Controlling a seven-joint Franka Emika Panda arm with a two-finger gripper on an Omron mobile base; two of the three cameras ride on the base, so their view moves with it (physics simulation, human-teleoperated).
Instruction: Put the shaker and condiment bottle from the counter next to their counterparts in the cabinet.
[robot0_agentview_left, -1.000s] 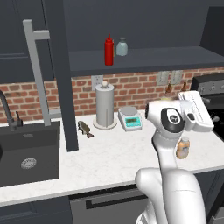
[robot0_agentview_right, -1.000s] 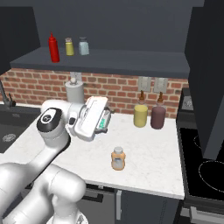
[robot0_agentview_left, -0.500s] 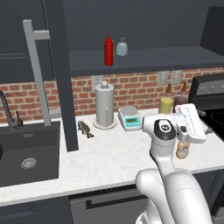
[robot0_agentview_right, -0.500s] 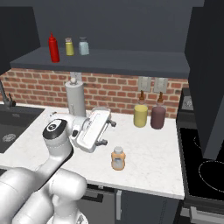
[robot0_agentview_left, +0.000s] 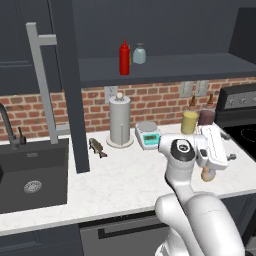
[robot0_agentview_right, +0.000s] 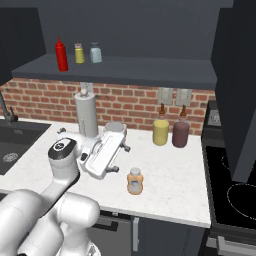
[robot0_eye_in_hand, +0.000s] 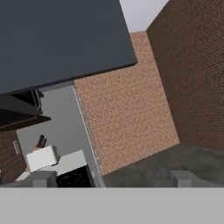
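The shaker (robot0_agentview_left: 139, 53) (robot0_agentview_right: 95, 52) stands on the cabinet shelf (robot0_agentview_left: 190, 67) (robot0_agentview_right: 150, 70), near the red squeeze bottle (robot0_agentview_left: 124, 57) (robot0_agentview_right: 61, 55). The orange-tan condiment bottle (robot0_agentview_right: 134, 181) stands upright on the white counter (robot0_agentview_right: 170, 190). From the left base it is half hidden behind my hand, showing as a tan patch (robot0_agentview_left: 208, 174). My gripper (robot0_agentview_right: 121, 159) (robot0_agentview_left: 226, 147) hovers just left of and above the bottle, its fingers pointing sideways. In the hand view the gripper (robot0_eye_in_hand: 113, 178) is open, fingertips (robot0_eye_in_hand: 43, 178) wide apart with nothing between them.
A small yellow bottle (robot0_agentview_right: 79, 53) sits between the red bottle and the shaker. On the counter: paper towel holder (robot0_agentview_left: 120, 122), scale (robot0_agentview_left: 148, 135), yellow bottle (robot0_agentview_right: 160, 131), maroon bottle (robot0_agentview_right: 180, 133), a fish-shaped item (robot0_agentview_left: 96, 146). Sink (robot0_agentview_left: 30, 175) left, stove (robot0_agentview_right: 235, 185) right, open cabinet door (robot0_agentview_left: 70, 85).
My hand has dropped from chest height toward the counter and swung nearer the condiment bottle. The bottles and the shaker have stayed put.
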